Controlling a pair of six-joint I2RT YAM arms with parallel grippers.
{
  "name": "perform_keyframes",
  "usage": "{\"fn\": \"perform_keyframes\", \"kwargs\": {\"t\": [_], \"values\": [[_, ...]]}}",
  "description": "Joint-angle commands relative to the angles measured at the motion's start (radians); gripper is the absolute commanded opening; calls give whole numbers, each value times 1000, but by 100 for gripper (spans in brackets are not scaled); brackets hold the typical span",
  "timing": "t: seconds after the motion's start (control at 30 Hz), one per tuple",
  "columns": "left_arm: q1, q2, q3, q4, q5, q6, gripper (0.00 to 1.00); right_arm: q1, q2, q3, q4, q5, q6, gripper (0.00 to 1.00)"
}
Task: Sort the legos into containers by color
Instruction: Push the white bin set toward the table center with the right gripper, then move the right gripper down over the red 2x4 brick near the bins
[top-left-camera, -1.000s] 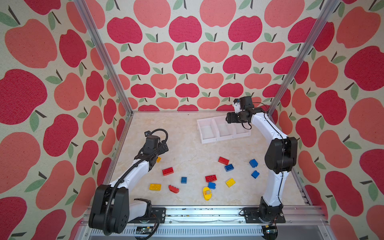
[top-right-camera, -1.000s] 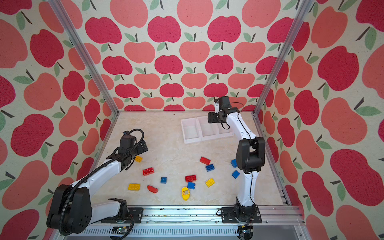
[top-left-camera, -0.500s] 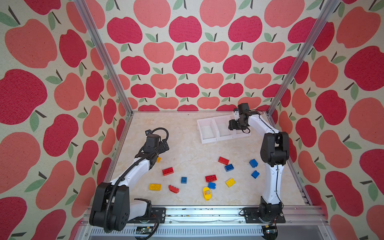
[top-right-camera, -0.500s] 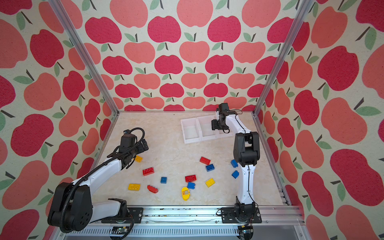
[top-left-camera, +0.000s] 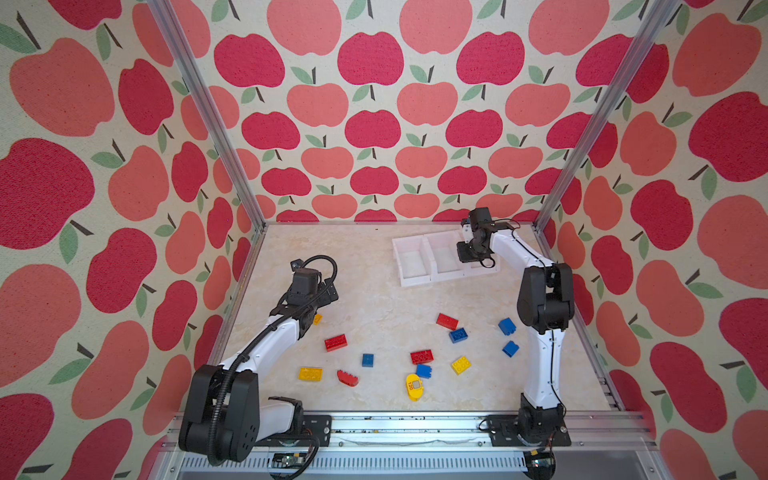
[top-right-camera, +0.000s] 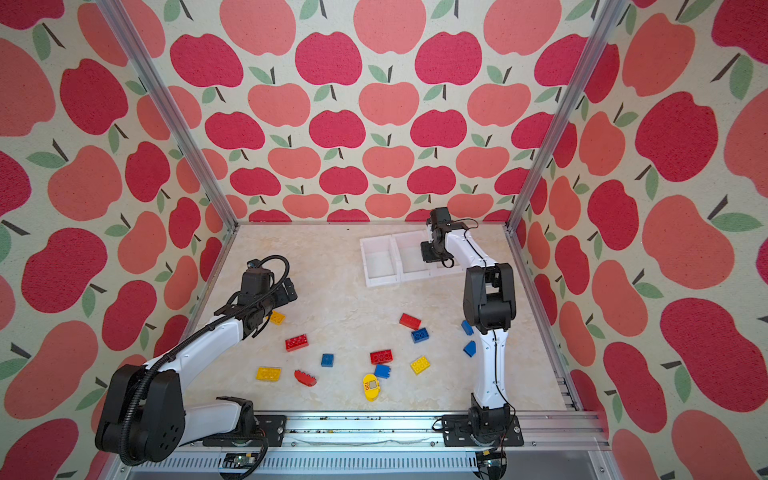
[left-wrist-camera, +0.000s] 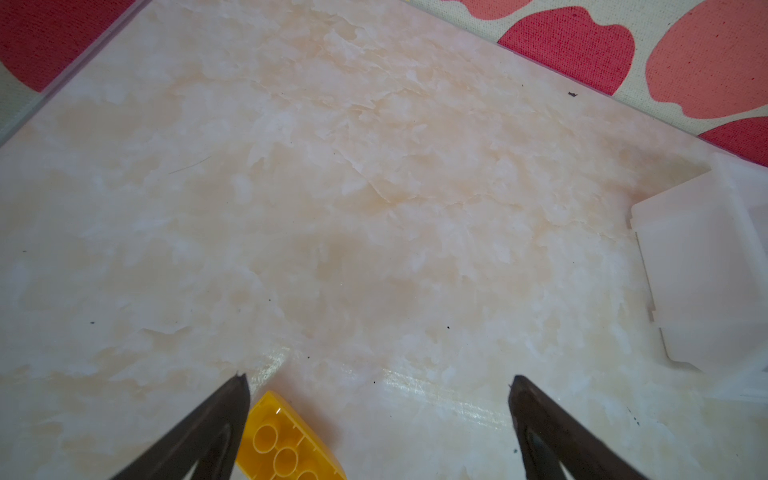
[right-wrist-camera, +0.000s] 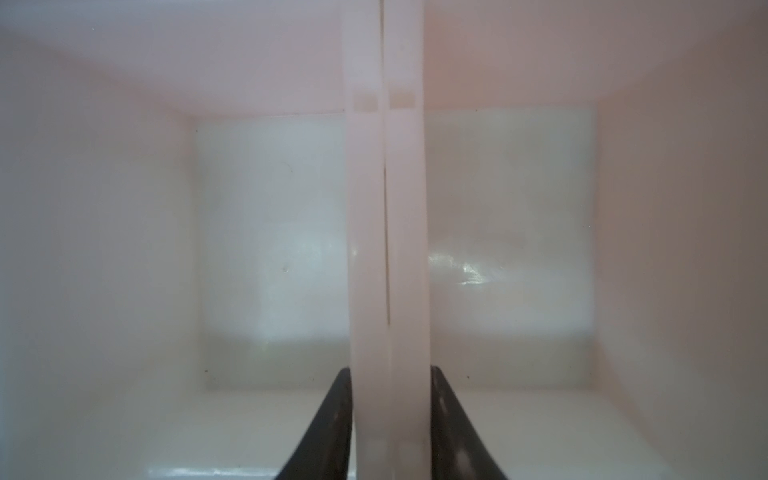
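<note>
The legos lie loose on the near half of the tabletop (top-left-camera: 365, 291), from 3 o'clock round to 9 o'clock of its centre. Among them are a red brick (top-left-camera: 336, 343), a blue brick (top-left-camera: 367, 360) and a rounded yellow piece marked "120" (top-left-camera: 414, 386) at 6 o'clock. The containers (top-left-camera: 414, 281), three white bins in a row, sit at 1 o'clock, slightly skewed to the back edge; the bins that show hold no bricks.

The right gripper (right-wrist-camera: 390, 374) is clenched on the doubled wall (right-wrist-camera: 388, 249) where two bins join, with one finger down in each bin. The left gripper (left-wrist-camera: 378, 377) is released, its jaws spread wide just above the surface at 9 o'clock. A small yellow brick (left-wrist-camera: 286, 444) lies upside down beside one finger, but is not held.

The tabletop is glossy cream marble-print, with pale orange veining, a few dark specks and streaks of glare. Walls (top-left-camera: 374, 124) printed with red and coral apples on cream enclose it on three sides. Aluminium posts (top-left-camera: 208, 116) rise from the far corners. An aluminium rail (top-left-camera: 415, 424) along the 6 o'clock edge carries both arm bases.
</note>
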Motion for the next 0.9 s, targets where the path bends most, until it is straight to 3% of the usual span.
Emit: {"fn": "perform_keyframes", "kwargs": {"t": [0.0,0.37,0.87], "values": [[-6,0,22,-19,6,-17,99,19,15,25,-39,35,-9,25],[-6,-25,2,-20,2,-16,99,154,-64,-83,-63,97,111,10],[-10,-70,-24,-35,3,-26,99,394,-77,-98,-154,178,407,9]]}}
